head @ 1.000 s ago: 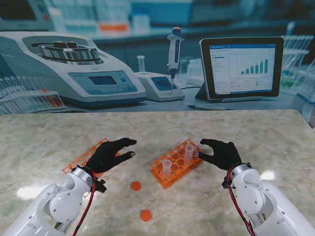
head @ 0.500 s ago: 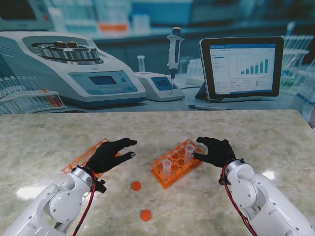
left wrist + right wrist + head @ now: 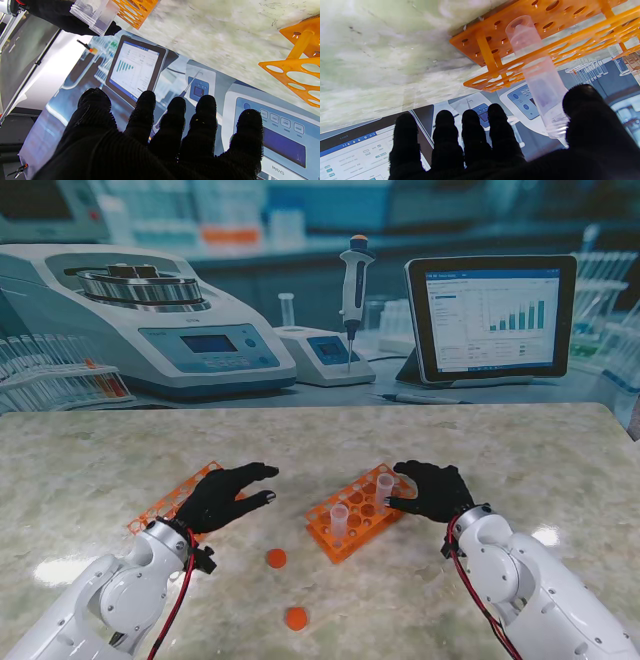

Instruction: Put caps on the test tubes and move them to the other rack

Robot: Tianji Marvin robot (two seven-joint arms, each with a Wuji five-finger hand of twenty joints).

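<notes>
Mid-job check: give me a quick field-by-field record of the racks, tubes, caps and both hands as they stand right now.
rack with tubes: orange rack, centre of the table
tubes: two, uncapped, upright in that rack; far tube, near tube
other rack: second orange rack on the left, partly under the left hand, no tubes visible in it
caps: two orange caps loose on the table, cap and nearer cap
left hand: open, over the second rack, holding nothing
right hand: open, fingers at the far tube, grip not closed
</notes>
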